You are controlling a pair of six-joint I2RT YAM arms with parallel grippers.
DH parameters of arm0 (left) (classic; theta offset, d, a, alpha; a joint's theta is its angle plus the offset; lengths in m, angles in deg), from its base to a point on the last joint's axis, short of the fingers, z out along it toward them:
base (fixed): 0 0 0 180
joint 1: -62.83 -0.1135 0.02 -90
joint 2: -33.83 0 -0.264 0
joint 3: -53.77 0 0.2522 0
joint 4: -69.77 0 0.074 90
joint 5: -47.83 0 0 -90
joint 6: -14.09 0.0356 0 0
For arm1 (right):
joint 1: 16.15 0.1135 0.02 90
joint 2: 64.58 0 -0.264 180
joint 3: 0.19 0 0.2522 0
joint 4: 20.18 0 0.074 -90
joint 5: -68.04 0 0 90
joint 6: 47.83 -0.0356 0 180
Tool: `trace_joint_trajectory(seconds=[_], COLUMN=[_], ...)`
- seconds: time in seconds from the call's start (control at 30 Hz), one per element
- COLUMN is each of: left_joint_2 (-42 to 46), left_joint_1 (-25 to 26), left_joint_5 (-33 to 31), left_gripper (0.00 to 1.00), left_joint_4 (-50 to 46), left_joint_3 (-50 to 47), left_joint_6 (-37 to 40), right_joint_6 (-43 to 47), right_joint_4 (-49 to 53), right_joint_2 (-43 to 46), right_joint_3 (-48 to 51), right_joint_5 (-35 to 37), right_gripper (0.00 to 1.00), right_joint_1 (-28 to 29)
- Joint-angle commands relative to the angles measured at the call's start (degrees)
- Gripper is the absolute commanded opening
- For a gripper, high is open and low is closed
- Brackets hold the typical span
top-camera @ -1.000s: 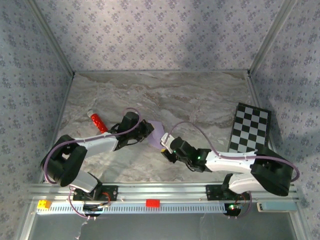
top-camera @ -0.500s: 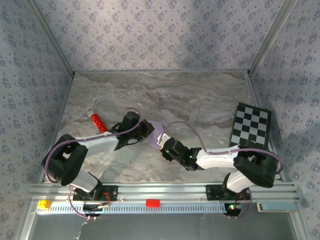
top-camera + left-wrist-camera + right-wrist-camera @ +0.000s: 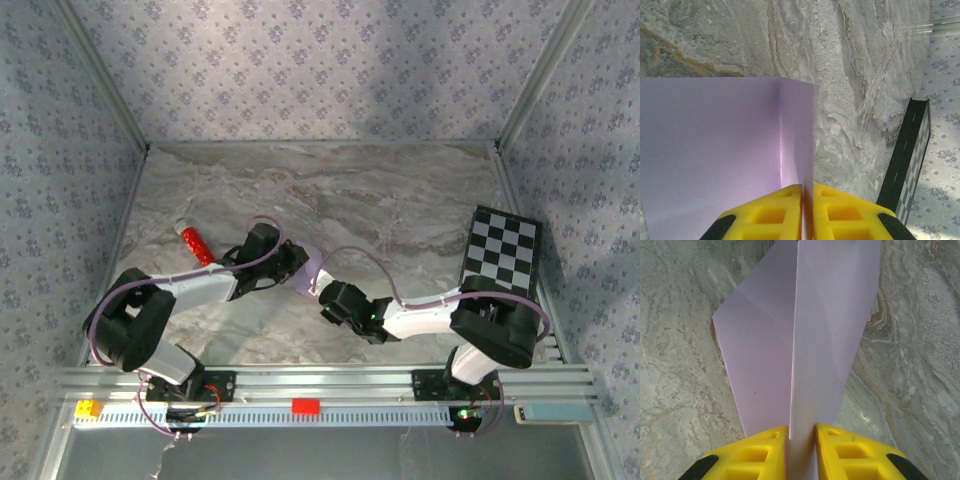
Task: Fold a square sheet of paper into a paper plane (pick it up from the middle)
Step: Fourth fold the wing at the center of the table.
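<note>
The pale lilac square sheet of paper is held off the marble table between my two grippers, folded along a centre crease. In the left wrist view the paper spreads to the left with a narrow flap bent up, and my left gripper is shut on that fold. In the right wrist view the paper shows a slanted folded edge on its left. A raised flap fills the narrow gap of my right gripper. From above, the left gripper and right gripper meet at the paper.
A small red cylinder lies on the table behind the left forearm. The black-and-white checkered board lies at the right side, and its edge shows in the left wrist view. Patterned walls enclose the table.
My right gripper has slid left onto the paper and its jaws have narrowed around the flap. The right arm's elbow swung left. The left arm kept its place.
</note>
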Motion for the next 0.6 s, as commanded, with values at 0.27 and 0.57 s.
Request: trace_joint_trajectory(seconds=[0.27, 0.57], left_joint_2=[-0.58, 0.04], left_joint_1=[0.28, -0.05], left_joint_5=[-1.42, -2.07], left_gripper=[0.19, 0.10], left_joint_4=[-2.91, -3.78], left_joint_3=[2.32, 1.84], left_joint_6=[0.08, -0.28], right_joint_6=[-3.72, -4.88], right_joint_4=[1.30, 1.47], right_joint_2=[1.78, 1.62], right_joint_3=[0.28, 0.03], right_joint_5=[-4.39, -6.52], right_gripper=[0.12, 0.13], right_joint_1=[-2.04, -3.25])
